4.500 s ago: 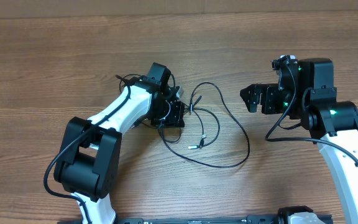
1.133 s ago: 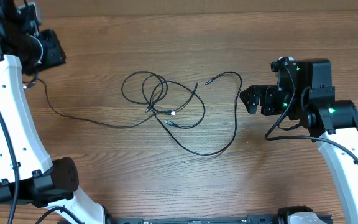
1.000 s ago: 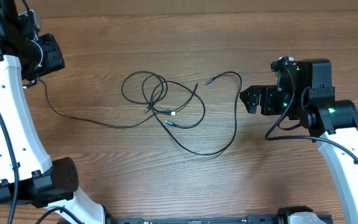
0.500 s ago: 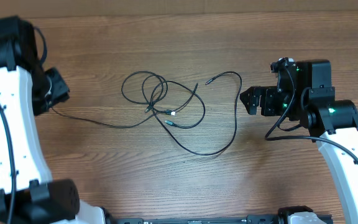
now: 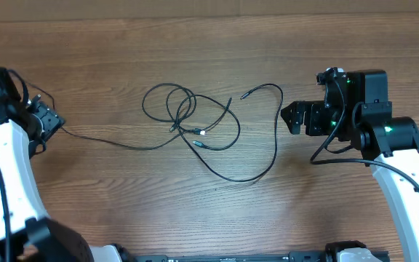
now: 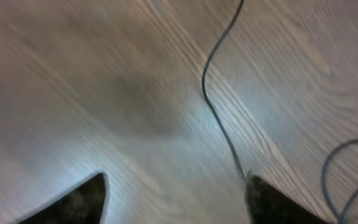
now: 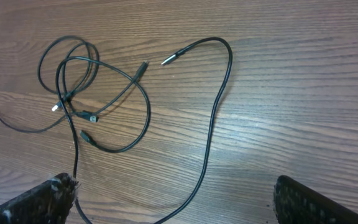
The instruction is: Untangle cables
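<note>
Thin black cables (image 5: 191, 120) lie in loose overlapping loops at mid-table, with small plug ends inside the tangle. One strand (image 5: 100, 138) trails left along the wood to my left gripper (image 5: 52, 123). In the left wrist view, which is blurred, that strand (image 6: 211, 106) runs down past the right fingertip (image 6: 272, 199). The left gripper (image 6: 176, 202) stands open over bare wood. A long cable (image 7: 219, 106) with a silvery plug (image 7: 169, 60) curves toward my right gripper (image 5: 292, 116). The right gripper (image 7: 176, 205) is open and empty, apart from the tangle (image 7: 73, 81).
The wooden table (image 5: 209, 44) carries nothing else. The white left arm (image 5: 2, 175) fills the left edge and the right arm (image 5: 402, 167) the right side. A pale strip runs along the table's far edge.
The left arm swung from mid-table toward the left edge and rose. Its gripper opened and let go of the strand, which now lies on the wood. The right arm has stayed still.
</note>
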`<state>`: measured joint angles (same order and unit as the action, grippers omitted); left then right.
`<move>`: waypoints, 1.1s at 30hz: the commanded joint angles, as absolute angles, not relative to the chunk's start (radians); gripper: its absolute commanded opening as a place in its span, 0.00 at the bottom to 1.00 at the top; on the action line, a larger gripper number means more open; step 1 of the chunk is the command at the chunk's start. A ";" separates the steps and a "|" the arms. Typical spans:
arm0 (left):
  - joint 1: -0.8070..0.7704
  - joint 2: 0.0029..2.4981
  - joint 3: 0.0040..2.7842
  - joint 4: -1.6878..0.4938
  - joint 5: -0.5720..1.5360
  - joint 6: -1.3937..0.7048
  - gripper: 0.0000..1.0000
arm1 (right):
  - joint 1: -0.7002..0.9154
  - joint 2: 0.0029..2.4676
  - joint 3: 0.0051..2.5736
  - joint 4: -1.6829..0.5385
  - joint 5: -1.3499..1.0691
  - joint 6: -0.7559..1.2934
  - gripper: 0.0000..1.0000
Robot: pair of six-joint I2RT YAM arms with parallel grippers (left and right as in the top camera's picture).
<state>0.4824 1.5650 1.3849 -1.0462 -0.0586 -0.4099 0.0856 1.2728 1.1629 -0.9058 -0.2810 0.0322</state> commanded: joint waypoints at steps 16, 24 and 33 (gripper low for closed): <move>0.517 1.938 1.331 -0.794 0.132 -0.180 0.74 | 0.083 1.276 1.166 -0.904 -0.274 0.029 1.00; 0.517 1.960 1.330 -0.731 0.124 -0.179 0.72 | 0.083 1.276 1.166 -0.918 -0.274 0.029 1.00; 0.515 1.975 1.330 -0.659 0.124 -0.179 0.71 | 0.083 1.276 1.166 -0.922 -0.274 0.037 1.00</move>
